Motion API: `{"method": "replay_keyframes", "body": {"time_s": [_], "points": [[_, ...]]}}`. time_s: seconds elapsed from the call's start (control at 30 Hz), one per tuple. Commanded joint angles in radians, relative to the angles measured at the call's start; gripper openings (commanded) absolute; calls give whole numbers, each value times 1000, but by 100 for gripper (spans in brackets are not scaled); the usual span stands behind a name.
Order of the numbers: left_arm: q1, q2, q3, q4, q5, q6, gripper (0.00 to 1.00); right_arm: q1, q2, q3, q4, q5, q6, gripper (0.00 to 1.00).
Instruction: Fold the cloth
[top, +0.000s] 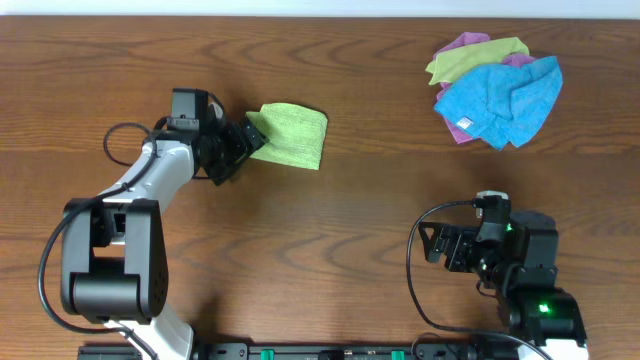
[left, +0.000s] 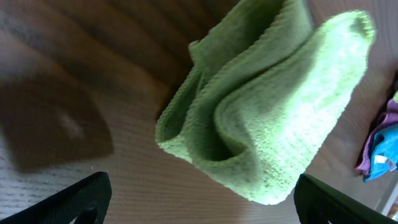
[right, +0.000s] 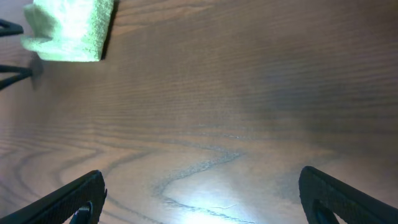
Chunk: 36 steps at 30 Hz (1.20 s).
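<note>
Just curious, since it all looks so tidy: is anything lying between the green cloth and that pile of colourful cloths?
Nothing. In the overhead view, only bare wooden table lies between the green cloth and the pile of colourful cloths.

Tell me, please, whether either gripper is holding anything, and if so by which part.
Nothing is held. The left gripper is open, just short of the folded green cloth; the right gripper is open above the table.

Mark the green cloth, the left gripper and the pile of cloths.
green cloth (top: 292, 136): overhead view, middle of its folded top face.
left gripper (top: 243, 146): overhead view, midway between its fingertips, at the cloth's left edge.
pile of cloths (top: 505, 98): overhead view, on its blue part.
</note>
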Motion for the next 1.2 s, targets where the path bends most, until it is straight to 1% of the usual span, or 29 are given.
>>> {"method": "replay_keyframes", "body": {"time_s": [0.0, 0.37, 0.4, 0.47, 0.57, 0.63, 0.7, 0.73, 0.77, 0.87, 0.93, 1.03, 1.1, 1.17], "points": [[-4, 0, -18, 23, 18, -45, 96, -7, -2, -3, 1, -6, 37, 99], [-49, 86, -18, 175, 10, -114, 95, -7, -2, -3, -2, -6, 37, 99], [-53, 95, -18, 187, 11, -120, 96, -7, -2, -3, -2, -6, 37, 99], [-58, 112, -18, 204, 7, -137, 100, -7, -2, -3, -2, -6, 37, 99], [-66, 142, -18, 235, 4, -159, 80, -7, -2, -3, -2, -6, 37, 99], [-72, 161, -18, 262, 7, -161, 61, -7, -2, -3, -2, -6, 37, 99], [-79, 175, -18, 289, 9, -164, 23, -7, -2, -3, -2, -6, 37, 99], [-80, 179, -18, 301, 12, -164, 11, -7, -2, -3, -2, -6, 37, 99], [-81, 180, -18, 317, 14, -164, 6, -7, -2, -3, -2, -6, 37, 99], [-76, 169, -10, 377, 27, -156, 6, -7, -2, -3, -2, -6, 37, 99], [-55, 152, 23, 377, 34, -150, 6, -7, -2, -3, -2, -6, 37, 99], [-5, 117, 119, 304, 29, -102, 6, -7, -2, -3, -2, -6, 37, 99], [39, 106, 221, 212, -9, -72, 5, -7, -2, -3, -2, -6, 37, 99], [94, 115, 360, 121, -32, -46, 6, -7, -2, -3, -2, -6, 37, 99]]}}
